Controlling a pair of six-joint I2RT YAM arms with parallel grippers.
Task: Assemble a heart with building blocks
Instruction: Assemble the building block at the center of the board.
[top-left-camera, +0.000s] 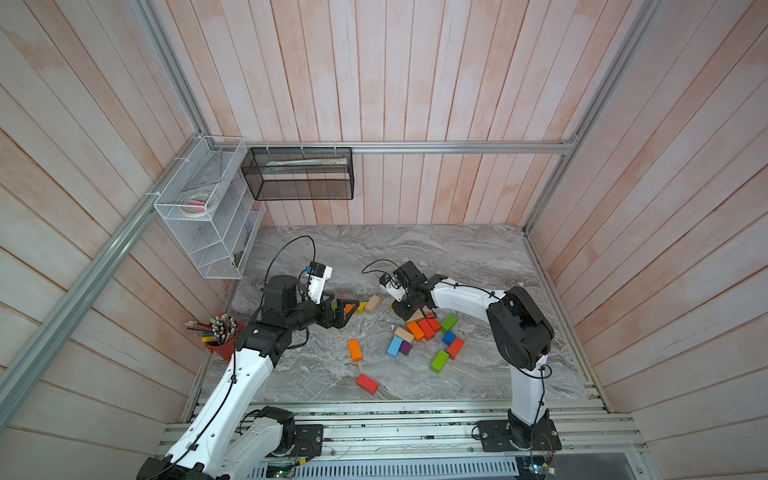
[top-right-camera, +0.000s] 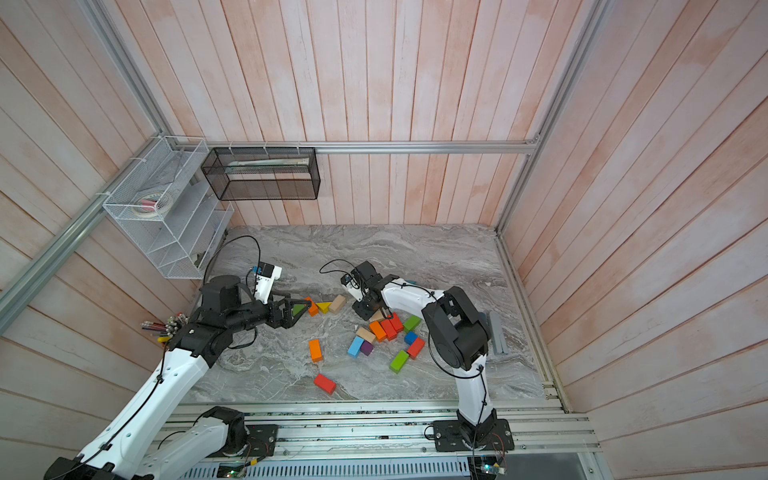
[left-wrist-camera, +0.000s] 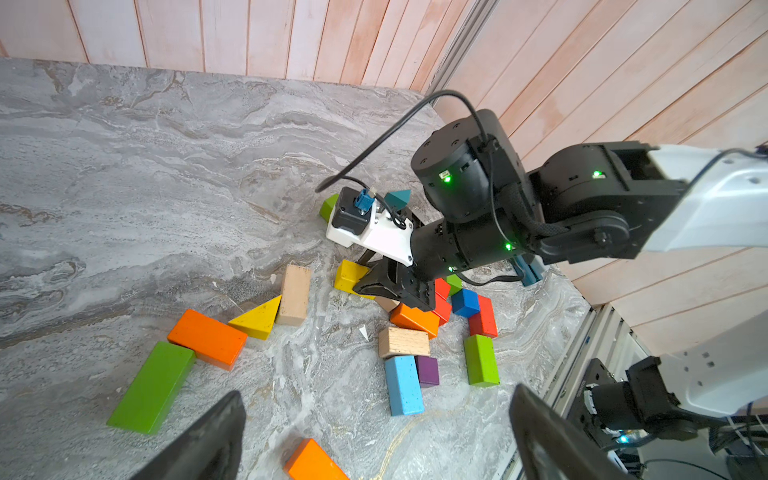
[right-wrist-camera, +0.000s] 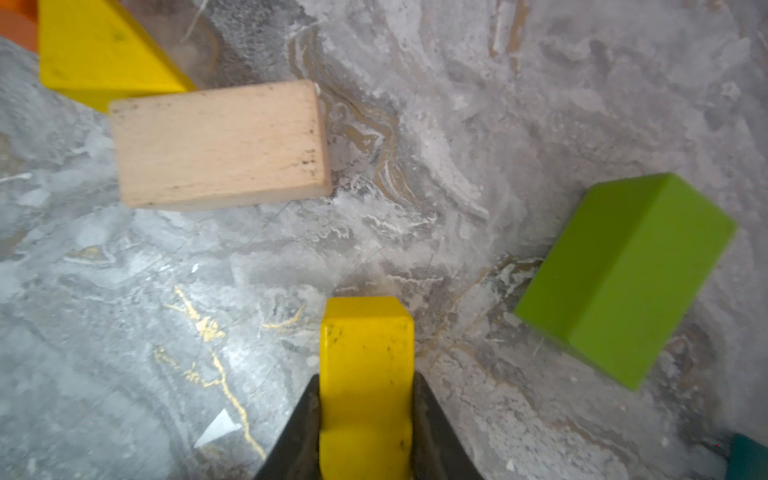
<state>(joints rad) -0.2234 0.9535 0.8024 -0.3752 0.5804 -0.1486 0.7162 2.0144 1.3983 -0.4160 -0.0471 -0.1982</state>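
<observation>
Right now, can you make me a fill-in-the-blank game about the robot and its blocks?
1. The block pinched in the right hand is coloured ___.
2. The left hand holds nothing, and it is wide ___.
3. The pencils stand in a cup that is ___.

Missing words: yellow, open, red.

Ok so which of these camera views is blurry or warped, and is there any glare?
Right wrist view: the clamped yellow block is soft, the tan brick only slightly. Left wrist view: wide-angle splay in the wall planks, dark blurred fingers. Both top views: even light, faint shadows, no glare on the table.
</observation>
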